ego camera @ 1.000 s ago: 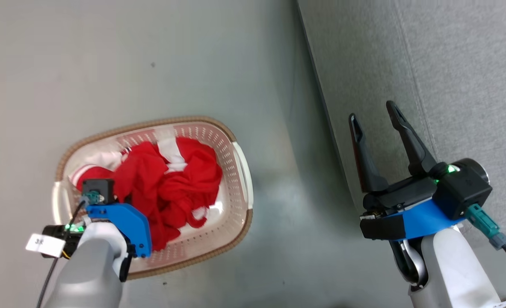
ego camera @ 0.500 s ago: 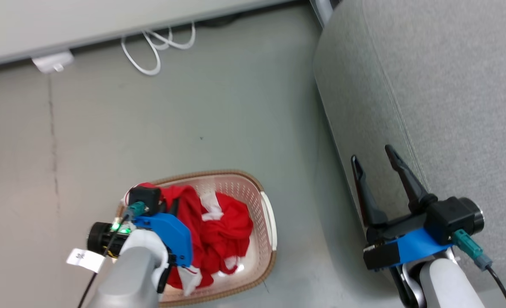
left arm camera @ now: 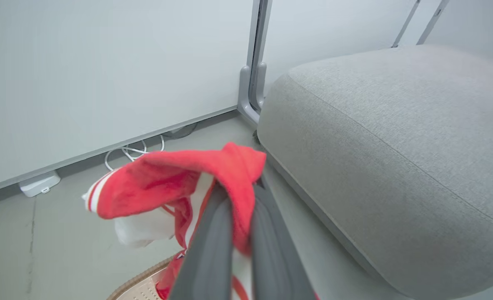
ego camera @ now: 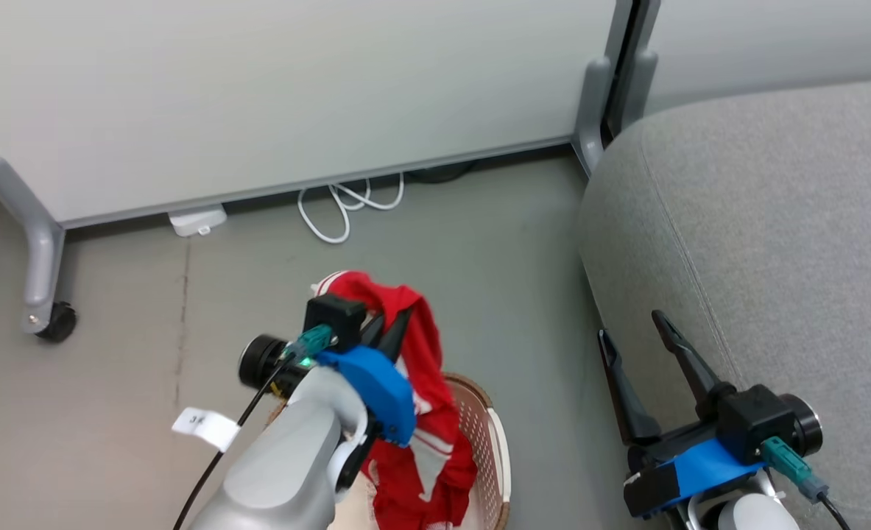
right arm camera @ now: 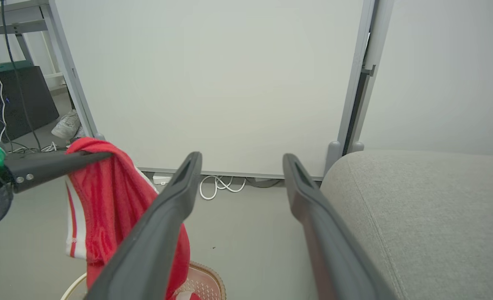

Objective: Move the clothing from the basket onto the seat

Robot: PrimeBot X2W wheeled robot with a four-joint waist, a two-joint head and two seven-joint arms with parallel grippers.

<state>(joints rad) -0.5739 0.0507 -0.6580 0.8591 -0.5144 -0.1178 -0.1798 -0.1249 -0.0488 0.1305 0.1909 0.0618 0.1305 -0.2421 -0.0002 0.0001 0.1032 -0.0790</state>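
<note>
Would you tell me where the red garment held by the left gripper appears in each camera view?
Head view: the red garment is at lower centre, pinched in the left gripper, hanging over the basket.
Left wrist view: red garment at centre-left, draped over the shut gripper.
Right wrist view: red garment at left, hanging from the left gripper.
Shared landmark: the looped white cable on the floor below the partition.

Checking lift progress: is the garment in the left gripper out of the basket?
Mostly out: left gripper holds garment raised above basket, its lower end hanging down into it.
</note>
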